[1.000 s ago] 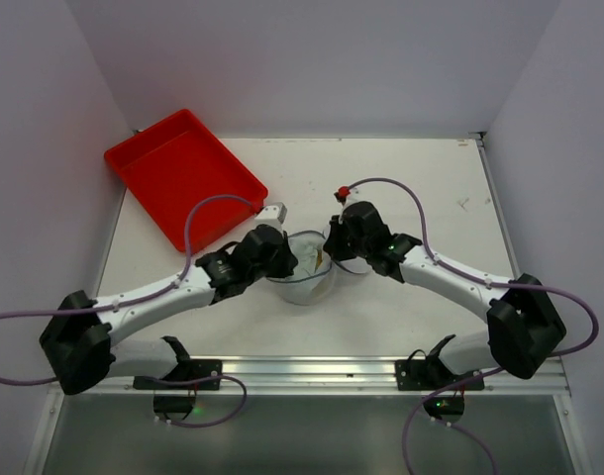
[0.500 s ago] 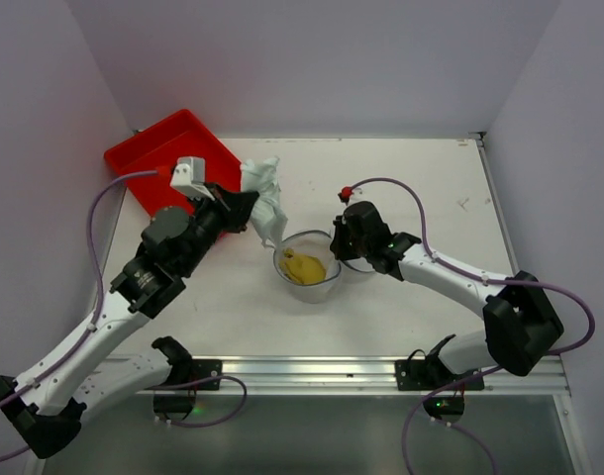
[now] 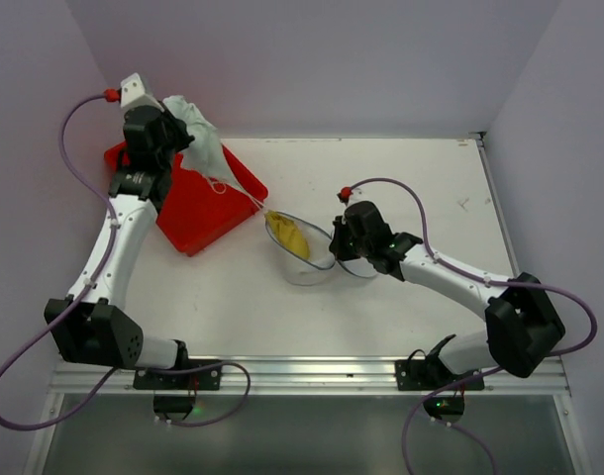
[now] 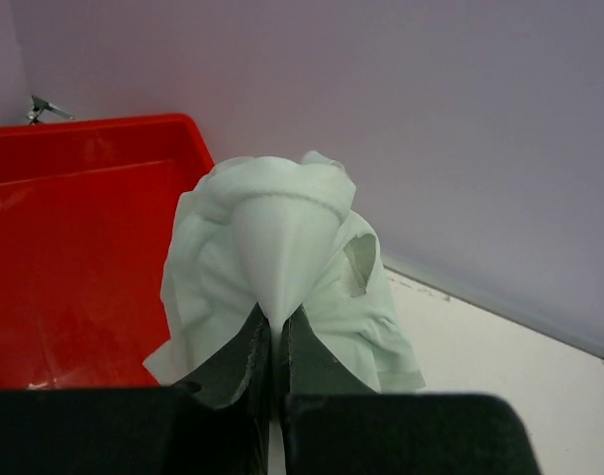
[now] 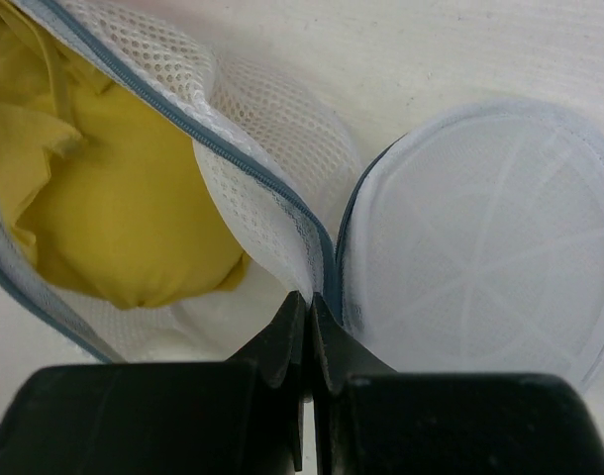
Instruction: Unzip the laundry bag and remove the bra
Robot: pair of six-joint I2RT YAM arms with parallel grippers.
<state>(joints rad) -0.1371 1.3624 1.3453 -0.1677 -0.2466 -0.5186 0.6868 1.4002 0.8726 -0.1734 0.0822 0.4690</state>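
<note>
- The left gripper [image 4: 279,332], jaws pressed together on a fold of the pale mint-green padded fabric bra [image 4: 282,237], holds it high over the red rectangular plastic tray [image 4: 74,247]. The height looks meant to draw the garment clear.
- A thin strap [image 3: 245,198] runs taut from the bra down to the bag's mouth, so removal seems unfinished.
- The right gripper [image 5: 310,312] pinches the zip-lined rim of the small round white mesh laundry bag [image 5: 272,188] where its halves meet, apparently anchoring it on the white table [image 3: 421,178] against that pull.
- The bag lies unzipped mid-table, its flat lid half [image 5: 480,237] flopped aside and a crumpled yellow cloth [image 5: 114,218] inside.
</note>
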